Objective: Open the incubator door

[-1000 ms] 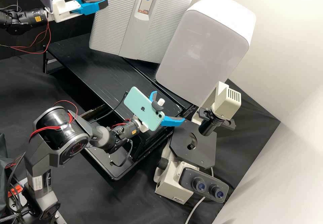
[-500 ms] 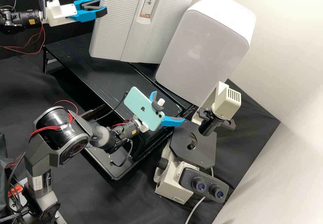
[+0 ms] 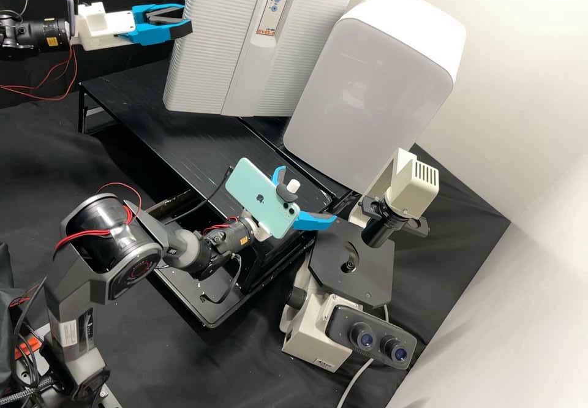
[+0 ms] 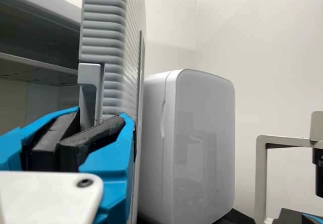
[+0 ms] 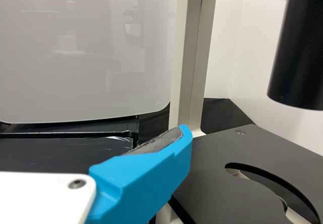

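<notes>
At the upper left of the high view, my left gripper (image 3: 187, 17) is shut on the side edge of the ribbed grey incubator door (image 3: 211, 59). In the left wrist view my left gripper (image 4: 101, 115) has its fingertips at the door edge, just below a handle recess (image 4: 90, 85). The door stands ajar there, and the incubator's inside shelf (image 4: 35, 65) shows behind it. My right gripper (image 3: 307, 193) stands open near the microscope; one blue finger (image 5: 141, 183) shows in the right wrist view.
A white rounded cabinet (image 3: 367, 89) stands right beside the incubator. The microscope (image 3: 361, 279) is at the lower right of the black bench (image 3: 165, 120). A mint phone (image 3: 257, 196) is mounted on the right arm.
The incubator door has swung outward, its face coming lower in the high view. My left gripper has shifted down and slightly left with it. The right arm has kept still.
</notes>
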Controlling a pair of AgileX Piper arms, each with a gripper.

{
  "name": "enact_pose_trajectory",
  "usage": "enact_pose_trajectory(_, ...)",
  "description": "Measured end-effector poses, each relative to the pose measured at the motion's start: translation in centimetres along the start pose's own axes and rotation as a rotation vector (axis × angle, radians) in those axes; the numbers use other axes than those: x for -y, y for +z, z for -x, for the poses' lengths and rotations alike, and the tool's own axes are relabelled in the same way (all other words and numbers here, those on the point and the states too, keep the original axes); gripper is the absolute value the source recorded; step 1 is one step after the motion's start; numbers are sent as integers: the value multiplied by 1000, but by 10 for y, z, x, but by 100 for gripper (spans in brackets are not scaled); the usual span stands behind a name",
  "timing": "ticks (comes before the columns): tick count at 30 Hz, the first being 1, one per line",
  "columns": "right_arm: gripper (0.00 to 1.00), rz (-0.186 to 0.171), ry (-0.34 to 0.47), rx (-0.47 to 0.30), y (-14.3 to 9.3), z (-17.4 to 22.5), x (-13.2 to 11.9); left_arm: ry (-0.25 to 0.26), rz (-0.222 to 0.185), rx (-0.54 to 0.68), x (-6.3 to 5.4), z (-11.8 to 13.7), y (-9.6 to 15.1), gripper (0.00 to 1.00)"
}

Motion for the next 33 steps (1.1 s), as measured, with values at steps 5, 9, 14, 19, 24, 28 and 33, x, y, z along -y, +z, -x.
enact_pose_trajectory(5, 100, 0, 0, 0, 0, 0, 0, -18, -16, -12, 2, 6, -2, 0)
enact_pose_trajectory(9, 100, 0, 0, 0, 0, 0, 0, -27, -32, -20, 3, 12, -4, 0)
enact_pose_trajectory(14, 100, 0, 0, 0, 0, 0, 0, -150, -58, -117, 18, 25, -13, 0)
enact_pose_trajectory(19, 100, 0, 0, 0, 0, 0, 0, -273, -108, -189, 30, 31, -22, 0)
enact_pose_trajectory(24, 100, 0, 0, 0, 0, 0, 0, -302, -129, -226, 30, 37, -30, 0)
enact_pose_trajectory(28, 100, 0, 0, 0, 0, 0, 0, -284, -124, -260, 24, 43, -34, 0)
enact_pose_trajectory(33, 100, 0, 0, 0, 0, 0, 0, -259, -129, -322, 16, 54, -43, 0)
